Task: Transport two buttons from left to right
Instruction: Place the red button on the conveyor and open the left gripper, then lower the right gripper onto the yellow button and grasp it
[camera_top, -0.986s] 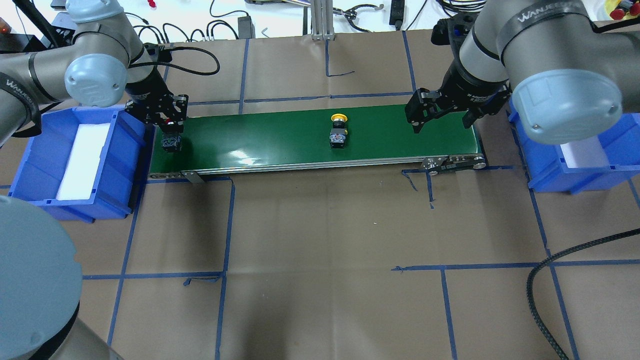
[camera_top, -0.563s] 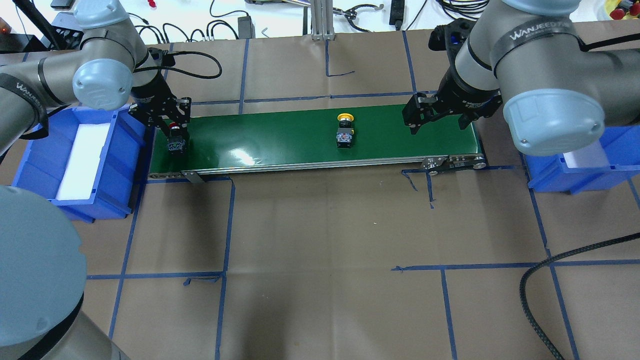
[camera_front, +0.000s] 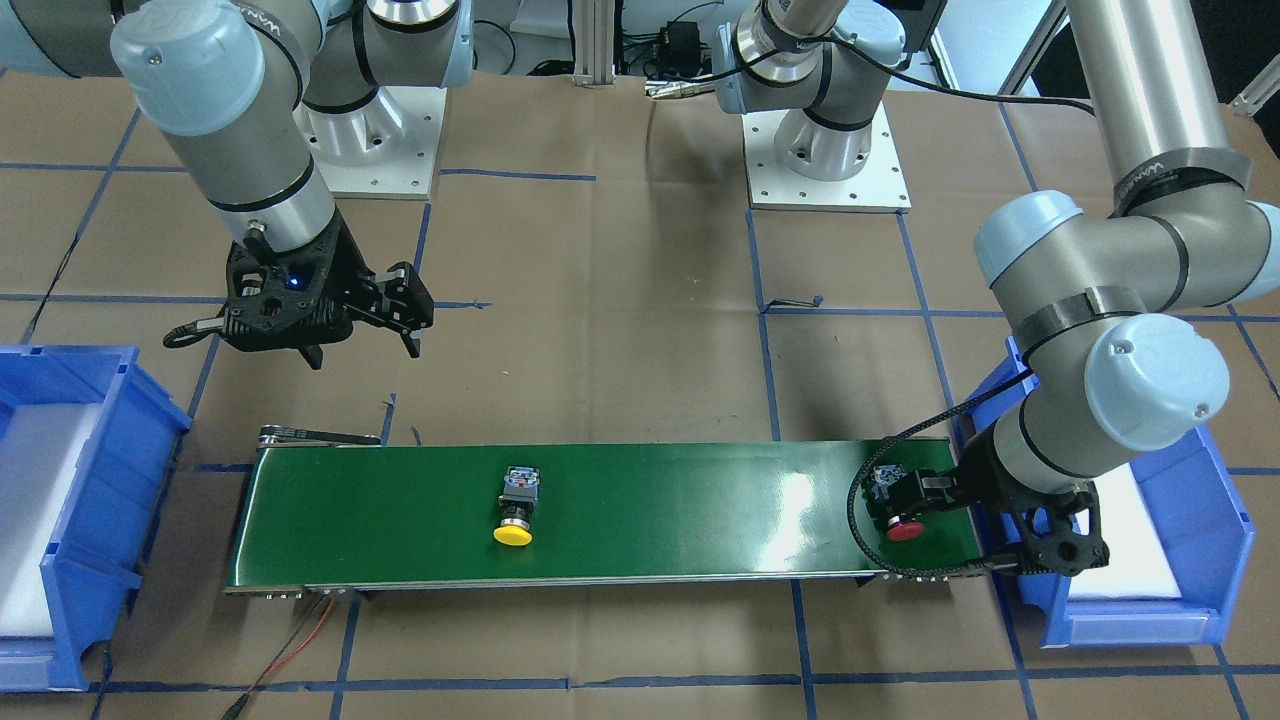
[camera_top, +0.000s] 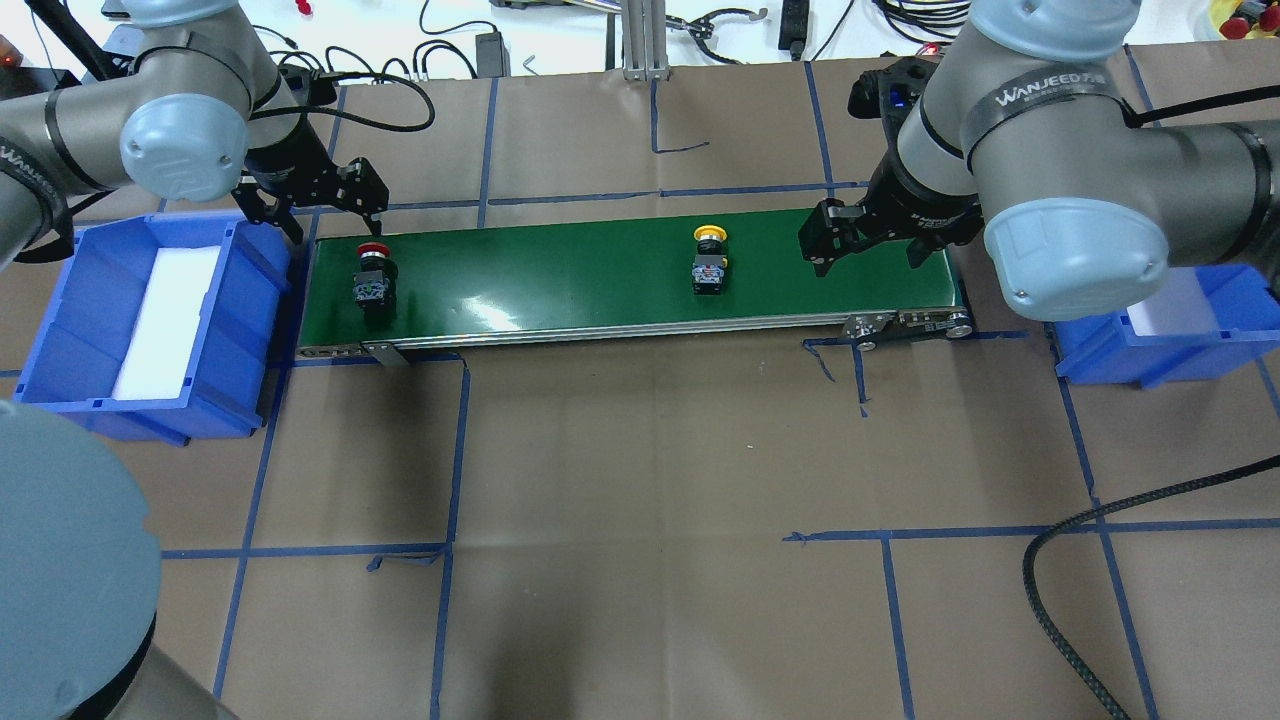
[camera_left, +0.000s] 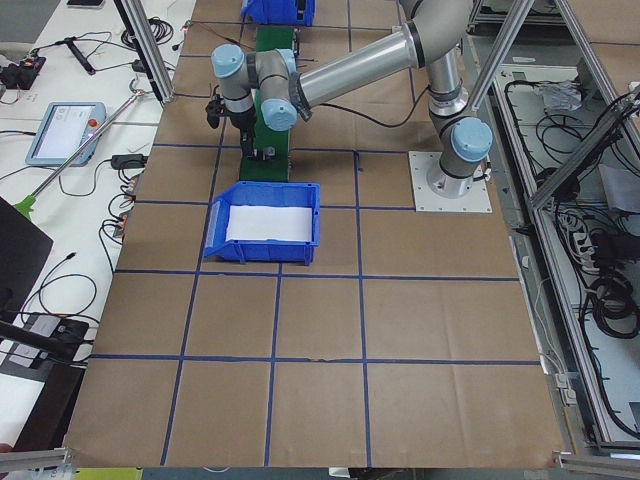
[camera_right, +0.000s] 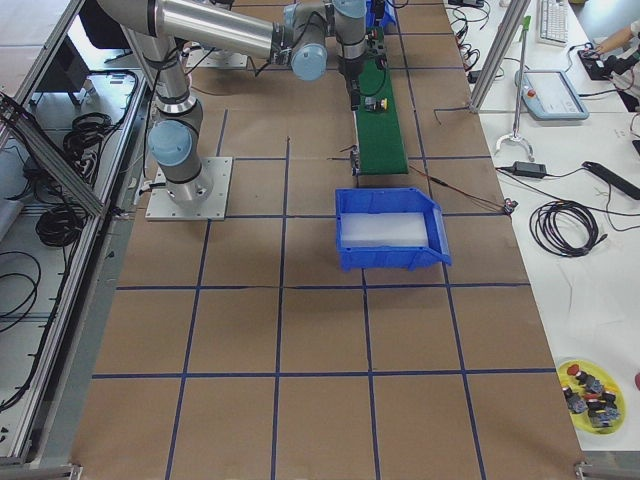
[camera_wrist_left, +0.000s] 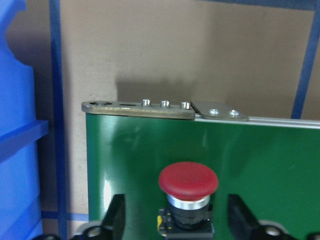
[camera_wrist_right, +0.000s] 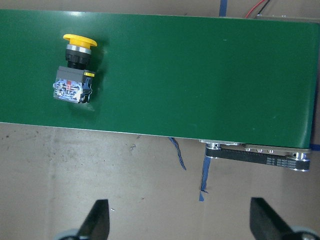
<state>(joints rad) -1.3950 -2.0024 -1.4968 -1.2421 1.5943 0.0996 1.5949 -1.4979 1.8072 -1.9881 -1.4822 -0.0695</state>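
The red-capped button (camera_top: 372, 275) lies on the left end of the green conveyor belt (camera_top: 560, 275), free of any grip. My left gripper (camera_top: 335, 228) is open just above it. In the left wrist view the red button (camera_wrist_left: 188, 180) lies between and below the open gripper's (camera_wrist_left: 177, 222) fingers. The yellow-capped button (camera_top: 709, 262) lies on the belt right of its middle and shows in the right wrist view (camera_wrist_right: 75, 70). My right gripper (camera_top: 865, 250) is open and empty over the table just in front of the belt's right end, to the right of the yellow button (camera_front: 518, 510).
A blue bin (camera_top: 240, 330) with white padding stands off the belt's left end. A second blue bin (camera_top: 1150, 350) stands off the right end. The belt's metal end brackets (camera_top: 910, 325) stick out at the front. A black cable (camera_top: 1060, 560) loops at the front right.
My left gripper has opened, let go of the red button on the belt and drawn up and back. The yellow button has moved right along the belt. The right gripper has shifted slightly left.
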